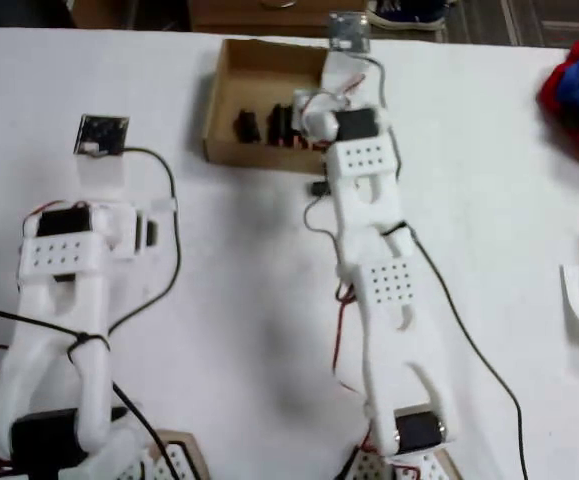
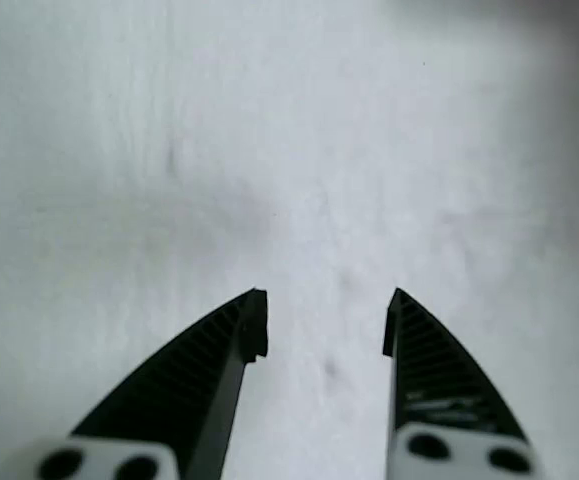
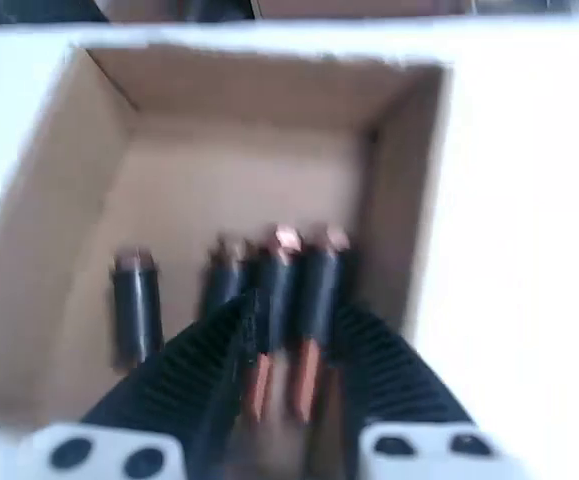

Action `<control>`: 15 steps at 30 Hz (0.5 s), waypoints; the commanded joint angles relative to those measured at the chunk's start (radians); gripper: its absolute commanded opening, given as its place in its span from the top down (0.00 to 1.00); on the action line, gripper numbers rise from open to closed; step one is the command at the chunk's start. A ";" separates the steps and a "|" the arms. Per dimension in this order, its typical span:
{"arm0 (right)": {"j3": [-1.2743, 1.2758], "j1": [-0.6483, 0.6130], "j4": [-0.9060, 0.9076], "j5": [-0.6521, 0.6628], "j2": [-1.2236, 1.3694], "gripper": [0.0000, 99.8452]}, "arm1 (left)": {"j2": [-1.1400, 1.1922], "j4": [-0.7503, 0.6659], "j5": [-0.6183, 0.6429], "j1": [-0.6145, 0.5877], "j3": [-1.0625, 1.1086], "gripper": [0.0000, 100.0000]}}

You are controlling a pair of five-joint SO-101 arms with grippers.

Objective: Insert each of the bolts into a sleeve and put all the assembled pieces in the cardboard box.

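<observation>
The left fingers (image 2: 324,320) are wide open and hold nothing, just above the white worktop (image 2: 169,150). The right fingers (image 3: 299,315) are partly open over the cardboard box (image 3: 69,200). Four assembled pieces (image 3: 136,300) lie inside, two between these fingers.

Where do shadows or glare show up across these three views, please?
High view: only soft, faint shadows on the white table, no hard glare. Left wrist view: even light on the table ahead of the open fingers, greyer at one corner. Right wrist view: the cardboard box has one inner wall shaded, and the table beside it is brightly lit.
</observation>
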 commanded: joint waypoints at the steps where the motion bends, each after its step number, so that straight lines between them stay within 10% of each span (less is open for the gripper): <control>1: -0.043 0.005 0.271 0.120 -0.165 0.86 | -0.005 -0.043 0.006 0.000 0.007 0.79; 9: 0.017 0.001 0.464 0.591 -0.211 0.86 | -0.005 -0.152 0.000 0.077 0.097 0.79; 15: 0.078 0.030 0.463 0.657 -0.209 0.85 | -0.003 -0.219 0.000 0.101 0.122 0.79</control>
